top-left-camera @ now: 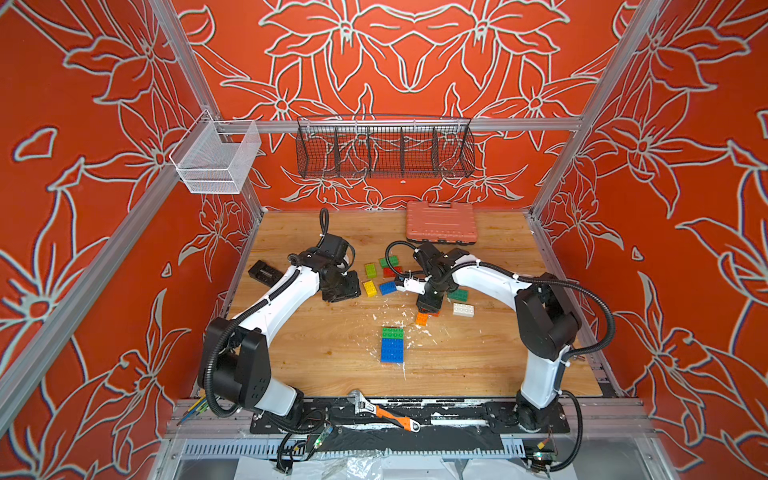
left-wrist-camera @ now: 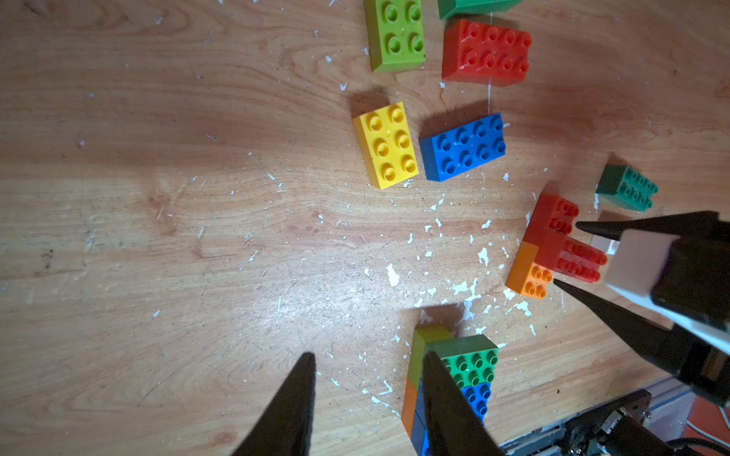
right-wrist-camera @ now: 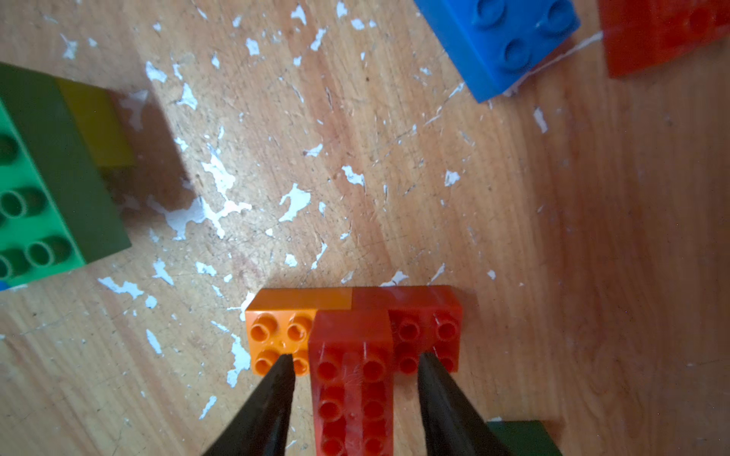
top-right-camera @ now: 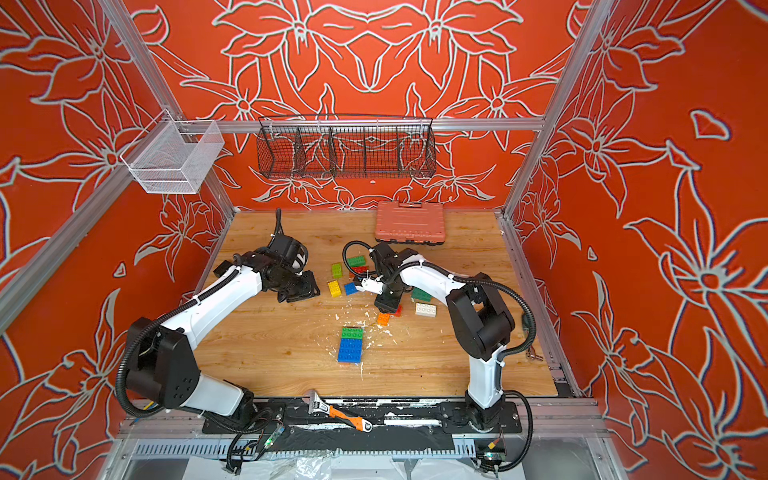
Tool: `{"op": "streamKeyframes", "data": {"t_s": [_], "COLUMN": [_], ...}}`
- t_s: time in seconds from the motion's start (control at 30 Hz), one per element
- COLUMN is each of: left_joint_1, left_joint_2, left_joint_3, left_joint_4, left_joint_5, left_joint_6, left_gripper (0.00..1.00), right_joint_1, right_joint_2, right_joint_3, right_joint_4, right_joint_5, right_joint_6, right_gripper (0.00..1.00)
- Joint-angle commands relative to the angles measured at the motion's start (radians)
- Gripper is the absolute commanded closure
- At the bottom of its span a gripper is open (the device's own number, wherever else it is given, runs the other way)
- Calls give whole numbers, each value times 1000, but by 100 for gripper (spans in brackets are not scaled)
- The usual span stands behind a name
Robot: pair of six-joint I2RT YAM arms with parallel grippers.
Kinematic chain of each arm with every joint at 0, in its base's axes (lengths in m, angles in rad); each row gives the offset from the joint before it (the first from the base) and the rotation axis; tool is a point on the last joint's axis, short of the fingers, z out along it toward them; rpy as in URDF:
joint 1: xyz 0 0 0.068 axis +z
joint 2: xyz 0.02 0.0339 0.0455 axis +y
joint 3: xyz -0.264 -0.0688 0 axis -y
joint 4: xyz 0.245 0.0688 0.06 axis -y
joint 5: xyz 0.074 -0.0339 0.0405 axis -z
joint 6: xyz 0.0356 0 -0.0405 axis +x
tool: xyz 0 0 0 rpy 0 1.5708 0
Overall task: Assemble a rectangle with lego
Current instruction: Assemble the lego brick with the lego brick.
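A long red lego brick (right-wrist-camera: 351, 379) sits crosswise on an orange brick (right-wrist-camera: 276, 335) and a red brick (right-wrist-camera: 426, 331) on the wooden table. My right gripper (right-wrist-camera: 355, 357) straddles the long brick, open, with a gap on each side. A green-and-blue block (top-left-camera: 392, 345) lies nearer the front, with yellow and orange bricks under it. Loose yellow (left-wrist-camera: 385, 146), blue (left-wrist-camera: 462, 148), lime (left-wrist-camera: 395, 35), red (left-wrist-camera: 486, 51), dark green (top-left-camera: 458, 295) and white (top-left-camera: 463, 309) bricks lie around. My left gripper (left-wrist-camera: 367, 355) hovers open and empty.
A salmon-pink case (top-left-camera: 441, 223) lies at the back of the table. A small black object (top-left-camera: 264, 272) sits at the left edge. An orange-handled wrench (top-left-camera: 386, 411) rests on the front rail. A black wire basket (top-left-camera: 384, 149) and a white mesh basket (top-left-camera: 216, 160) hang above.
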Motion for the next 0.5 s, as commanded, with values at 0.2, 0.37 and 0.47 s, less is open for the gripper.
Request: {"op": "streamKeyframes", "data": {"t_s": [0.2,0.37,0.47], "left_joint_1": [7,6,6], "left_joint_2": [-26,-38,-38], "left_joint_3": [-7,-17,-16], "left_joint_4": [0,-5,-8], "left_joint_5": [10,3,2], "left_joint_6": [-9,-4,-2], "left_gripper": [57,57,57], "right_joint_1": [6,5,4], "right_joint_2": [-83,-59,-43], "right_joint_3": [4,-6,-7], "right_joint_4": [-11,-4,-3], "right_joint_5": [-72,-63,-64], "right_joint_6": [93,103,108], "right_gripper": [64,82,83]}}
